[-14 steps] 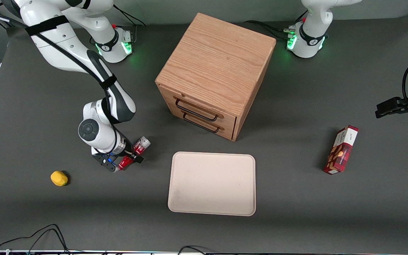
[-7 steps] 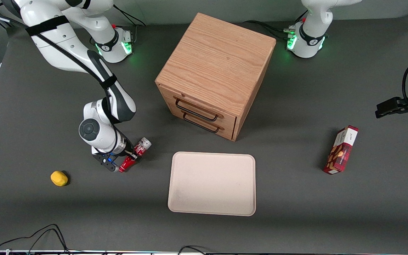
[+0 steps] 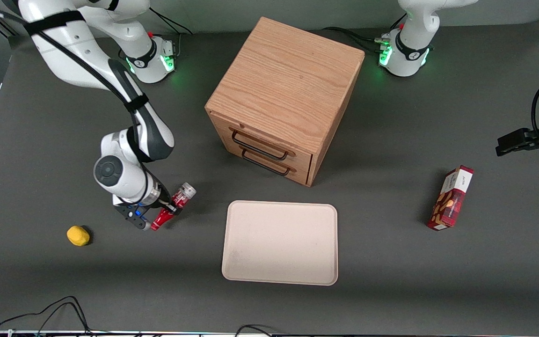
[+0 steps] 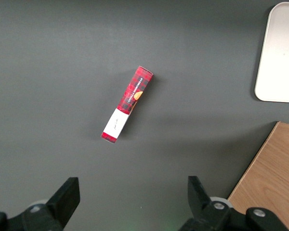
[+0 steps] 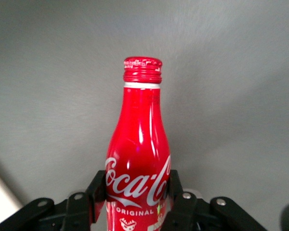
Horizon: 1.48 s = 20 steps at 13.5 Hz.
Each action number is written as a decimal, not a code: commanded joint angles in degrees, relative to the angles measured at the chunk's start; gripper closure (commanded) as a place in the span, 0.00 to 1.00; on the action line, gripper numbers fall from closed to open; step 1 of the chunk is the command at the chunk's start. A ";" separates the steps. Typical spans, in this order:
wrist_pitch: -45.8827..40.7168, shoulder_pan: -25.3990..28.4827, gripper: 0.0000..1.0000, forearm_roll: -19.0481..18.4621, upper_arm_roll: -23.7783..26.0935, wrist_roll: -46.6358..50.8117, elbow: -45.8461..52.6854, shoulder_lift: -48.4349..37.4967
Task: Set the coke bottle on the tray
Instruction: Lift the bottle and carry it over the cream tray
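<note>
Currently my gripper (image 3: 165, 211) is clamped across the body of the coke bottle (image 3: 172, 207), held tilted above the table beside the tray (image 3: 280, 243), toward the working arm's end and apart from its rim.

Red coke bottle (image 5: 138, 159) with white script, cream tray (image 3: 280, 242), oak-grain cabinet (image 3: 284, 96), red tartan snack box (image 3: 450, 198), yellow lump (image 3: 77, 235).

A robotics laboratory is indicated. Two white robot arms are bolted by green-lit bases (image 3: 150, 58) to a dark grey matted table (image 3: 391, 281). Loose cables (image 3: 40, 313) are trailed along the table edge. Test props are laid out: a wooden drawer cabinet (image 3: 286, 96), a snack box (image 3: 452, 197).
</note>
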 commanded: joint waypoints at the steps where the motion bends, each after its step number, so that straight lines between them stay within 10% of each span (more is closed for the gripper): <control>1: -13.99 -0.63 1.00 -1.02 -0.15 -0.43 6.89 -6.51; 8: -41.54 -0.02 1.00 -4.18 -0.59 -2.99 36.71 -4.69; 20: -18.37 11.93 1.00 -0.06 0.55 -2.37 52.28 17.19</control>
